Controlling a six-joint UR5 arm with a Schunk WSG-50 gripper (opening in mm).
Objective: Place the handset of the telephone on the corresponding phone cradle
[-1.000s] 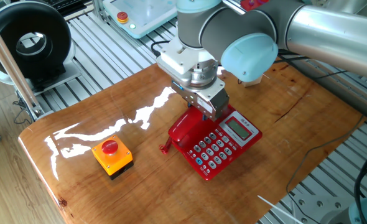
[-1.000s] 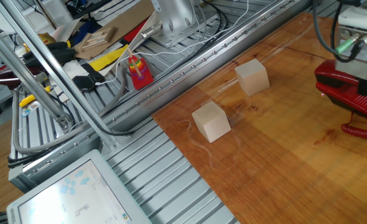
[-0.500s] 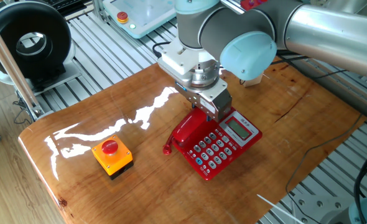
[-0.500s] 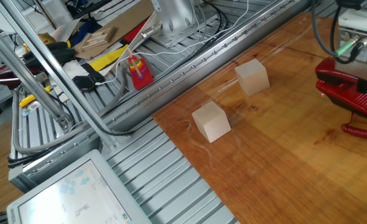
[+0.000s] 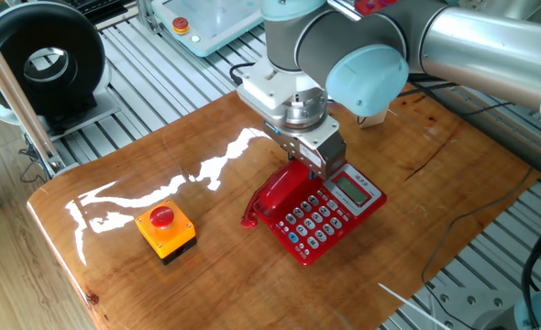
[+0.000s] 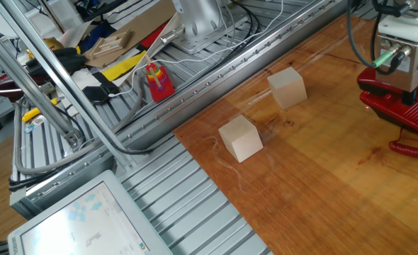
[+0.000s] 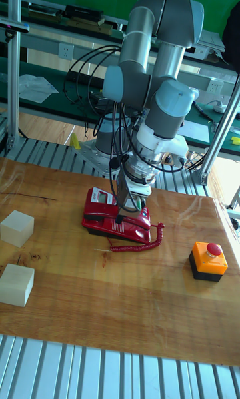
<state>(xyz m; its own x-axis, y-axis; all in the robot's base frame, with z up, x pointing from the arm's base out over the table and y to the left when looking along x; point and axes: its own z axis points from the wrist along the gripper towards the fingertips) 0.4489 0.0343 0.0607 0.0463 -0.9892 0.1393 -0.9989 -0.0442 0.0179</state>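
Observation:
The red telephone (image 5: 330,215) sits on the wooden table, keypad and display facing up. The red handset (image 5: 272,195) lies along the phone's left edge, over the phone cradle, which it hides. My gripper (image 5: 309,168) stands right above it, fingers down around the handset's middle and shut on it. The coiled cord (image 5: 249,218) trails off the handset's end onto the table. In the tall fixed view the handset (image 7: 123,224) runs along the phone's front edge below the gripper (image 7: 131,207). The other fixed view catches only the gripper (image 6: 407,92) and part of the handset (image 6: 397,100) at its right border.
An orange box with a red button (image 5: 165,227) stands left of the phone. Two pale wooden blocks (image 6: 287,87) (image 6: 241,137) rest near the table's far edge. Metal slats and cables surround the table.
The gripper has shifted slightly to the right and lowered the handset onto the phone's edge. The cord end has drawn in closer to the phone.

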